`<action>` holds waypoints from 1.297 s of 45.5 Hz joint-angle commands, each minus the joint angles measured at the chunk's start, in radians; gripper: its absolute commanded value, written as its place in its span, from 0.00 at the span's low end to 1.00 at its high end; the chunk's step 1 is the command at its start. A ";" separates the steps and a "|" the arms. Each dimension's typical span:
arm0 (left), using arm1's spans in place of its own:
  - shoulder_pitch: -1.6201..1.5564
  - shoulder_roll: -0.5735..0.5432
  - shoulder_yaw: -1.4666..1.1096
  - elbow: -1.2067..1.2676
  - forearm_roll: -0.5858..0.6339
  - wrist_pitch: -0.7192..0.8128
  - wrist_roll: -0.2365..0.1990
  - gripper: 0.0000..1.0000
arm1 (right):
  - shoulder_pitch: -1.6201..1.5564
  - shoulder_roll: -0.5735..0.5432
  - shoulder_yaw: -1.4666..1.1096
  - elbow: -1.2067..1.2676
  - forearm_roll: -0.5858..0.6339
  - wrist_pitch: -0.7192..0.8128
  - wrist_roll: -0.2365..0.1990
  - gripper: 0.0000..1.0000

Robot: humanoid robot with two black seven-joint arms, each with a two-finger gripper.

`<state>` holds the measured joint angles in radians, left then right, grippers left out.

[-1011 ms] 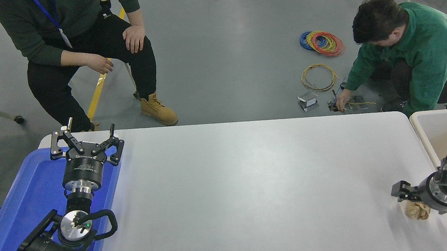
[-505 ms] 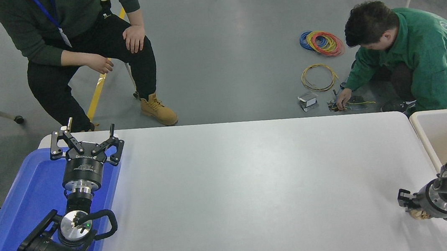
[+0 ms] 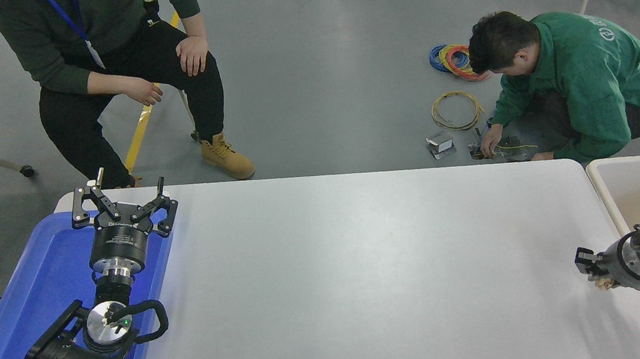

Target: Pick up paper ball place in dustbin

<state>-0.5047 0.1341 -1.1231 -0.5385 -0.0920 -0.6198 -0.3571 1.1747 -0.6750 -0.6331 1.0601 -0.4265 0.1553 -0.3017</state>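
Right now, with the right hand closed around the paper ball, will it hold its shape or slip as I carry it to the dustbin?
The paper ball looks like crumpled paper, so it probably squashes rather than slips. Only a tan scrap shows beneath the right hand, so it is likely light. The dustbin is close by.

The right gripper (image 3: 594, 273) grips the paper ball (image 3: 604, 283), only a tan scrap showing below its fingers (image 3: 584, 258). The dustbin (image 3: 606, 193) lies just right of them. The left gripper (image 3: 120, 201) hangs spread over the tray (image 3: 42, 283).
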 commanded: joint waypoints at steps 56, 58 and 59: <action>0.000 0.001 0.000 0.000 0.000 0.002 0.000 1.00 | 1.188 -0.130 -0.459 0.258 -0.021 0.630 -0.011 0.00; 0.000 0.001 0.000 0.000 0.000 0.002 0.001 1.00 | 1.188 -0.130 -0.459 0.258 -0.021 0.630 -0.011 0.00; 0.000 0.001 0.000 0.000 0.000 0.002 0.000 1.00 | 1.186 -0.130 -0.458 0.258 -0.021 0.630 -0.011 0.00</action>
<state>-0.5047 0.1349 -1.1232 -0.5384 -0.0920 -0.6184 -0.3574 2.3096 -0.8048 -1.0800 1.3162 -0.4473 0.7590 -0.3128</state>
